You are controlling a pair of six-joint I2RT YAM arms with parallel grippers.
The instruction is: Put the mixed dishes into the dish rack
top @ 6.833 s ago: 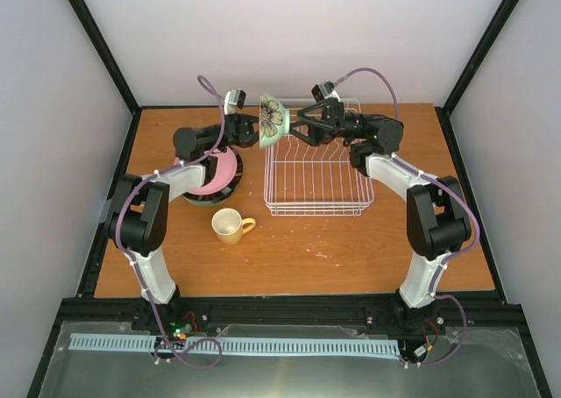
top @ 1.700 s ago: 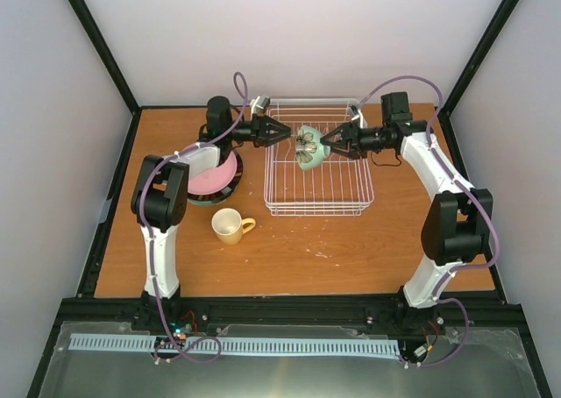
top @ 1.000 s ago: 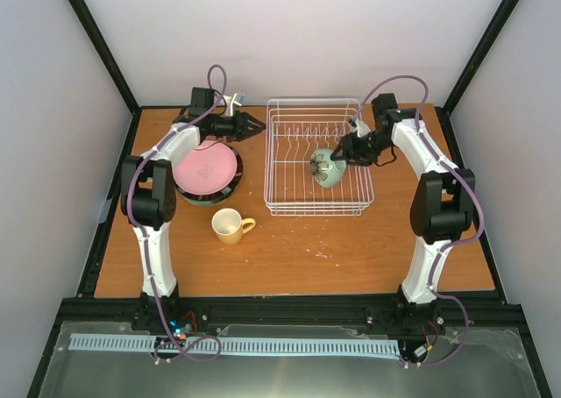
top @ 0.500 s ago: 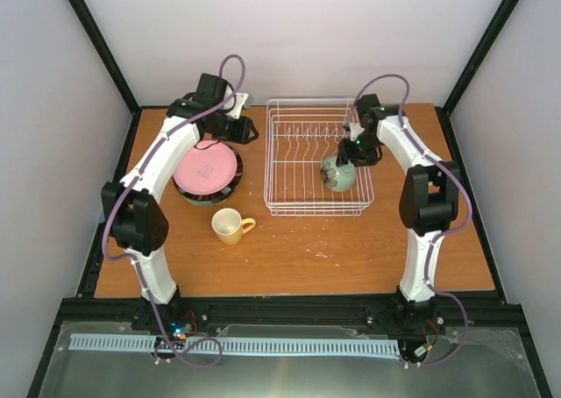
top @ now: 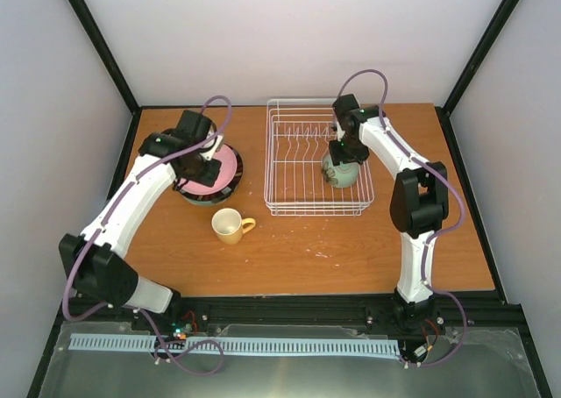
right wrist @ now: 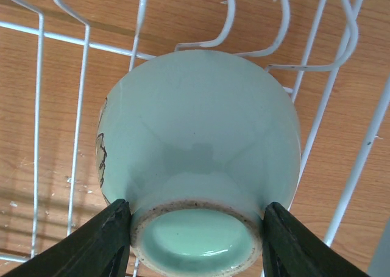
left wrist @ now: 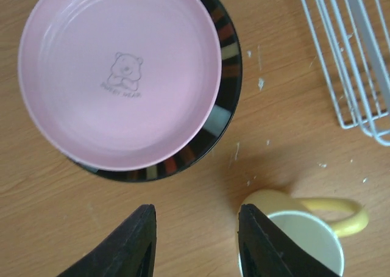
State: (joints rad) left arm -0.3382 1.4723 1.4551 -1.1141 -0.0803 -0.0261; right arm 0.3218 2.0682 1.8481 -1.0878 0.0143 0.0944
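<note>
The mint green bowl (right wrist: 201, 143) (top: 340, 172) sits foot-up in the right half of the white wire dish rack (top: 316, 212) (right wrist: 141, 21). My right gripper (right wrist: 196, 228) (top: 338, 152) is shut on it, one finger on each side of its foot ring. A pink plate (left wrist: 122, 75) (top: 221, 166) lies on a dark-rimmed plate (left wrist: 226, 88) left of the rack. The pale yellow mug (left wrist: 304, 243) (top: 228, 226) stands upright in front of them. My left gripper (left wrist: 196, 213) (top: 200, 172) hangs open over the plates, holding nothing.
A corner of the rack (left wrist: 339, 115) lies to the right of the left gripper. White crumbs dot the wooden table (top: 333, 249). Black frame posts and pale walls close in the table on three sides.
The left arm has swung forward and turned its gripper downward over the plates, jaws a little wider. The right gripper has lowered the bowl into the rack.
</note>
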